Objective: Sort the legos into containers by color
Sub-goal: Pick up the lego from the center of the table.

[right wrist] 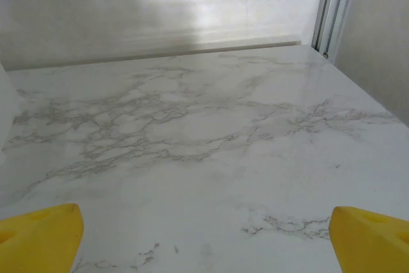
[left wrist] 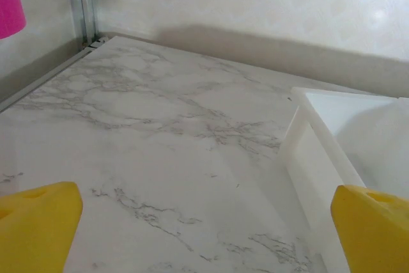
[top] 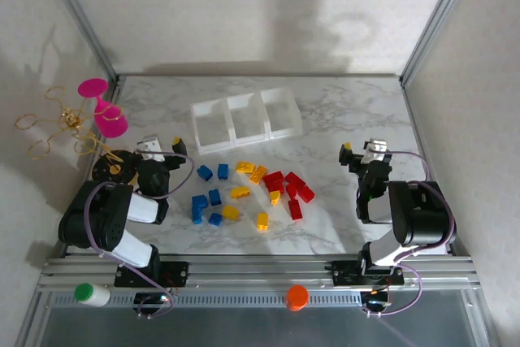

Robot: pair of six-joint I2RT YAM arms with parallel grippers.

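I see blue legos (top: 207, 198) right of left fingers (left wrist: 39, 229), red legos (top: 288, 188) nearer right fingers (right wrist: 39, 234). Both pairs spread wide, empty. Brick long axes probably mixed.

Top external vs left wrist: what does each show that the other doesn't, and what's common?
Top external: the small glossy blue, yellow and red plastic bricks lying loose on the table, both arms, the right end effector, and a round black disc.
Left wrist: a close look at the left end effector, with its yellow fingertips spread wide and nothing between them.
Both: the white marble-patterned table, the row of translucent white rectangular plastic bins (the wrist catches the end one), and the pink goblet-shaped toy.
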